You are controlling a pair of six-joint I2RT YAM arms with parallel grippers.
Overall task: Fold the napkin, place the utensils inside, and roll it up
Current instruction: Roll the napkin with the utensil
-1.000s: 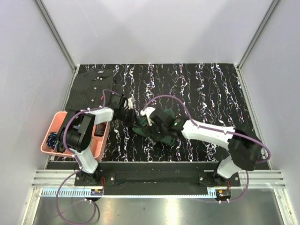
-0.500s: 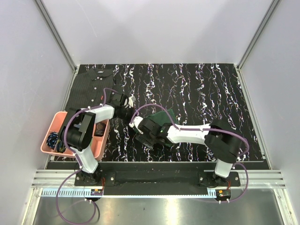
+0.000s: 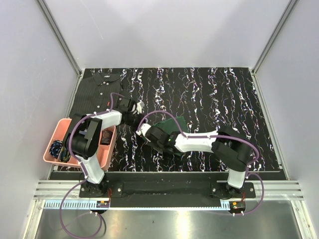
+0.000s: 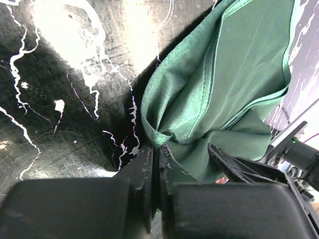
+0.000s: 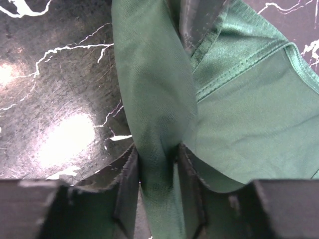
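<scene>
The dark green napkin (image 3: 173,124) lies rumpled on the table just left of centre. My left gripper (image 3: 139,112) is at its far left corner, shut on a small fold of the cloth (image 4: 155,139). My right gripper (image 3: 143,131) is at the napkin's near left edge, shut on a thick bunched fold (image 5: 157,164). The two grippers are close together. The napkin also fills the left wrist view (image 4: 234,74) and the right wrist view (image 5: 249,119). The fork is hidden, apart from a tiny orange-red sliver (image 4: 224,179) under the cloth.
A pink bin (image 3: 56,133) holding small items stands at the table's left edge beside the left arm. A dark pinstriped shirt (image 3: 97,85) lies at the back left. The table top (image 3: 224,94) is black with white veins.
My right gripper has swung left to the napkin's left edge, close to the left gripper. The napkin has shifted from a bunch under it to a flatter spread. The left gripper barely moved.
</scene>
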